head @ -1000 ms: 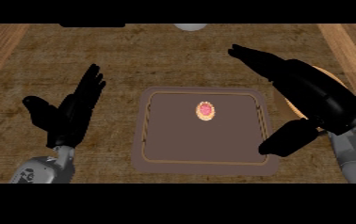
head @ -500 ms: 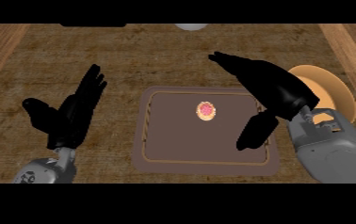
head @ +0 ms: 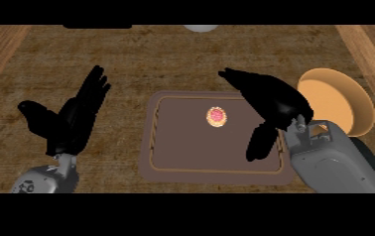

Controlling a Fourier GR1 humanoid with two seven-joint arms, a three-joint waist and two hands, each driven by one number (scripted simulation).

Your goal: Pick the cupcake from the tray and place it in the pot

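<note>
The cupcake (head: 216, 116) sits on the tray (head: 183, 150), toward 12 o'clock from the tray's middle, with nothing touching it. The right hand (head: 275, 103) hovers at the cupcake's 3 o'clock over the tray's right edge, its fingers (head: 238, 79) wide and straight, holding nothing. The pot (head: 344, 96) stands on the tabletop (head: 147, 56) at the tray's 3 o'clock. The left hand (head: 73, 118) rests open at 9 o'clock.
</note>
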